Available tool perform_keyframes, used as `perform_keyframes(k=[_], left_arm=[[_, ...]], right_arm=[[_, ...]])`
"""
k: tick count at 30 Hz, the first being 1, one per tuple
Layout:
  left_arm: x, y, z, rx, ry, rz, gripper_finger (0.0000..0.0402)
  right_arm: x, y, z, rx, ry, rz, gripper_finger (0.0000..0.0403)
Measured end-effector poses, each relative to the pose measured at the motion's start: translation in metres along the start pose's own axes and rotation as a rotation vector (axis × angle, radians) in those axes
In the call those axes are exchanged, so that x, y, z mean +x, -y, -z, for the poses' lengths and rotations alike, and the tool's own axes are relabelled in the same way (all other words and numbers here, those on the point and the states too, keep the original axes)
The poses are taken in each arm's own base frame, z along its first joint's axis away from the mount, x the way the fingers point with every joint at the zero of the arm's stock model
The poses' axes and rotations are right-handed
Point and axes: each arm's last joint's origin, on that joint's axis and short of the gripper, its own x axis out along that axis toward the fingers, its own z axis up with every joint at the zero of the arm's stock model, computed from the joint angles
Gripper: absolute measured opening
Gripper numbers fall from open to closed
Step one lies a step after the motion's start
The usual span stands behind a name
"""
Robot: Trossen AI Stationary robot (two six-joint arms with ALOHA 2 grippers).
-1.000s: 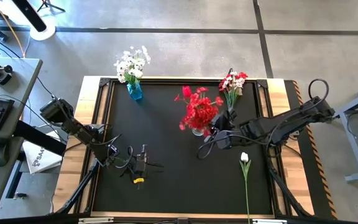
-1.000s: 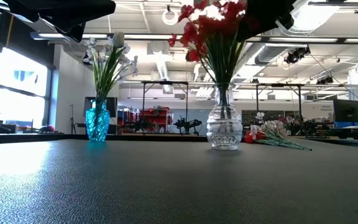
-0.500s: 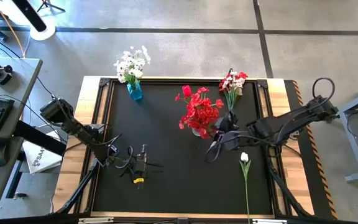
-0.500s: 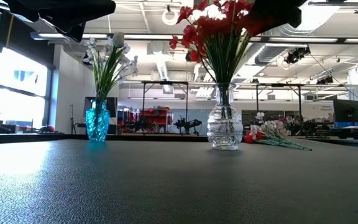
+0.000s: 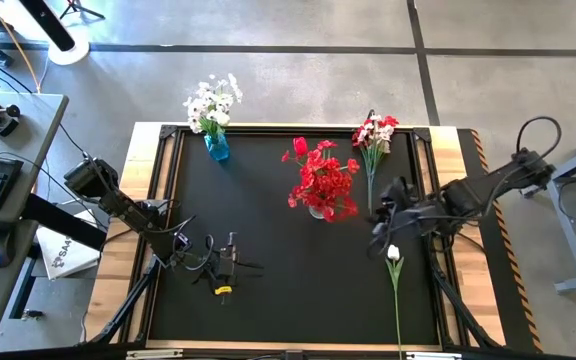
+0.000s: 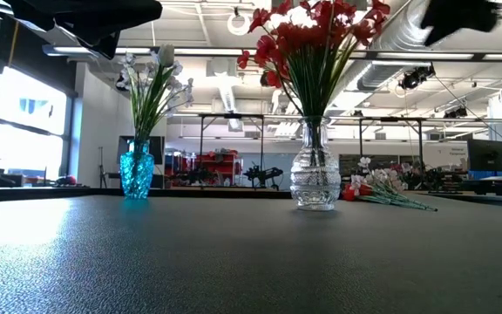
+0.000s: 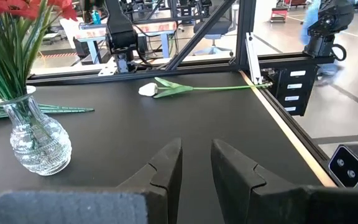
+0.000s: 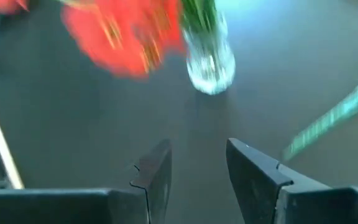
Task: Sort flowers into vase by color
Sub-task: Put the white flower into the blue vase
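the flowers are lying and standing in four places on the black table (image 5: 268, 300). a bunch of red blossoms on green stems (image 5: 321, 180) is standing in a clear ribbed glass vase (image 6: 314, 179) near the middle of the table, slightly right. a bunch of white blossoms (image 5: 212, 102) is sitting in a small blue glass vase (image 5: 217, 147) at the far left corner. a mixed red and white bunch (image 5: 374, 135) is lying flat at the far right, and a single white tulip on a long green stem (image 5: 395, 280) is lying at the near right, its head pointing toward the far side.

the right tool (image 5: 380, 228) is hanging over the table just to the right of the clear vase and just beyond the tulip's head, with its fingers (image 8: 156, 171) spread apart and nothing between them. the left tool (image 5: 230, 266) is resting low at the near left, well apart from all the flowers, its fingers (image 7: 168, 163) parted by a narrow gap and gripping nothing.
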Motion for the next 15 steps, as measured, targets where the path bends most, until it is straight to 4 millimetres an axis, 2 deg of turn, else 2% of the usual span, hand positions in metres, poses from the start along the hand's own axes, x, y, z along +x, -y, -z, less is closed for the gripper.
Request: perform_keyframes(k=[4, 7, 11, 15], left_arm=[[0.000, 0.000, 0.000, 0.000, 0.000, 0.000, 0.0074], [0.000, 0.000, 0.000, 0.000, 0.000, 0.000, 0.0074], [0.000, 0.000, 0.000, 0.000, 0.000, 0.000, 0.0074], [0.000, 0.000, 0.000, 0.000, 0.000, 0.000, 0.0074]], right_arm=[[-0.009, 0.004, 0.018, 0.110, -0.138, 0.025, 0.0149], [-0.008, -0.004, 0.033, 0.157, -0.198, 0.046, 0.0149], [0.002, -0.027, 0.056, 0.106, -0.233, 0.075, 0.0149], [0.022, -0.048, 0.085, 0.090, -0.298, 0.178, 0.0149]])
